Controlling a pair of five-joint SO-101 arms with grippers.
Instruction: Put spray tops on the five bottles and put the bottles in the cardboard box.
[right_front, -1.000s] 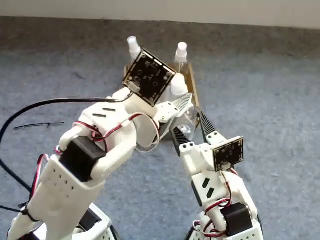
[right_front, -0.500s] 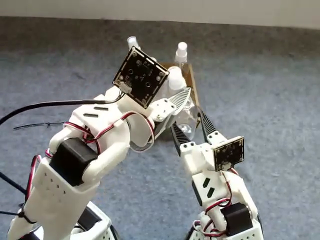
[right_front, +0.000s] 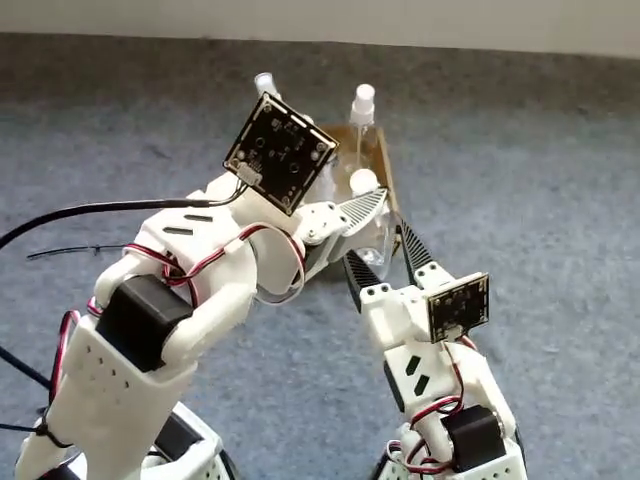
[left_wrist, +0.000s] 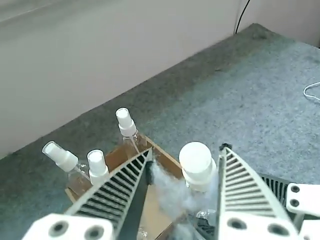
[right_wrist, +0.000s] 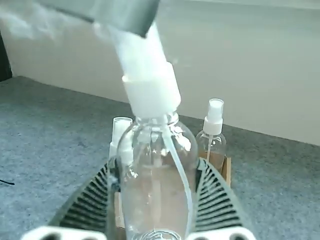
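Right wrist view, right pincer (right_wrist: 155, 172) clamped on clear bottle (right_wrist: 150, 145) centre frame, left pincer (left_wrist: 186, 151) spread wide around its spray top (left_wrist: 196, 160)

No text, number or sign is showing legibly: the circuit board (right_front: 280, 153) and the clear bottle (right_wrist: 155, 165) are carrying no readable print.

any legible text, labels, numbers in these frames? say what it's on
No readable text.
clear bottle: no label showing.
cardboard box: no print showing.
wrist camera boards: any markings are too small to read.
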